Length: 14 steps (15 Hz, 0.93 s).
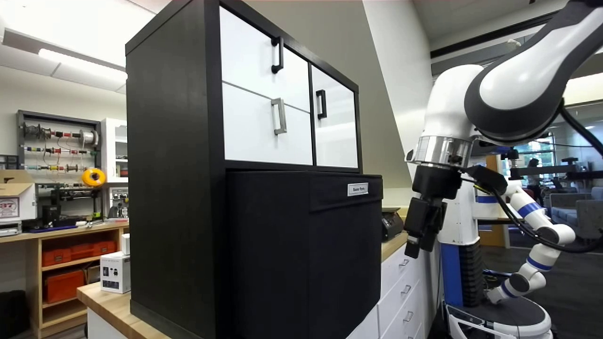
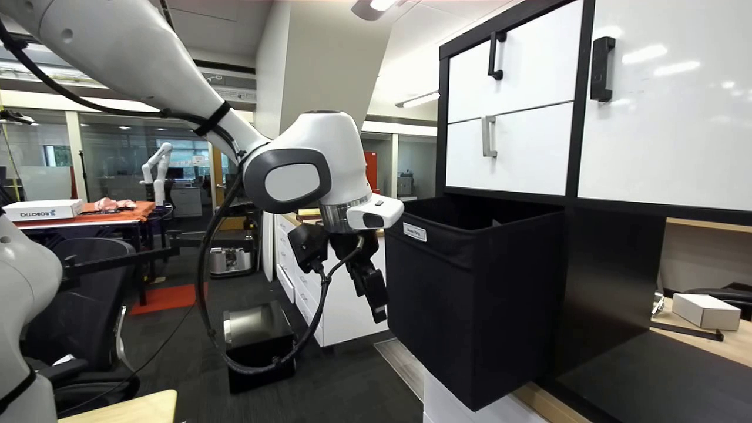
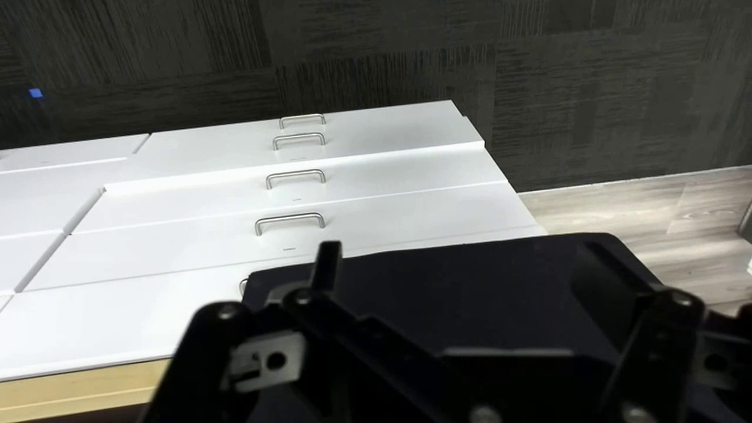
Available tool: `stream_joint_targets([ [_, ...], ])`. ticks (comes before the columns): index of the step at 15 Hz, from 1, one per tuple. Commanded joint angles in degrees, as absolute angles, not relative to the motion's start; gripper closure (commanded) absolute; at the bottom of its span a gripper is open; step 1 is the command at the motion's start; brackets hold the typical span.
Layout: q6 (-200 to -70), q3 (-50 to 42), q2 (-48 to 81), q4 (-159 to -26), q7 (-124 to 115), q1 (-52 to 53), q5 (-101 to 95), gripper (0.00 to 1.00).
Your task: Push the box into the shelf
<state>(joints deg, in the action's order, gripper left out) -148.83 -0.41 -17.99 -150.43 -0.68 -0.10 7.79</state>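
The box (image 1: 346, 254) is a large black bin with a small white label, partly inside a lower opening of the shelf (image 1: 172, 155) and sticking well out of it. In an exterior view the box (image 2: 470, 294) shows its open top, and the shelf's white fronts (image 2: 511, 150) with black and grey handles are above and beside it. My gripper (image 1: 418, 249) hangs tilted down in front of the box's label side, with a gap visible. It also shows close to the front face in an exterior view (image 2: 379, 314). In the wrist view the fingers (image 3: 464, 255) are spread with the box's dark front (image 3: 446, 294) beyond them.
A white drawer counter (image 1: 400, 292) with a wooden top stands under and beside the shelf. A dark device (image 1: 391, 223) sits on it beyond the box. A small white carton (image 2: 705, 311) lies behind the shelf. A black bin (image 2: 258, 341) and a chair (image 2: 88, 294) stand on the floor.
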Motion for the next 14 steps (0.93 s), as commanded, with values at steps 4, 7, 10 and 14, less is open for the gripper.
stream_joint_targets([
  [4, -161.97, -1.87, -20.53, -155.62, 1.13, 3.42, 13.03, 0.33],
  [7, -167.17, -3.27, -18.22, -154.73, 3.09, 6.06, 14.99, 0.44],
  [10, -171.21, -4.65, -15.74, -153.49, 5.91, 9.27, 17.62, 0.64],
  [14, -176.45, -6.91, -11.23, -151.87, 9.36, 13.79, 20.72, 0.9],
])
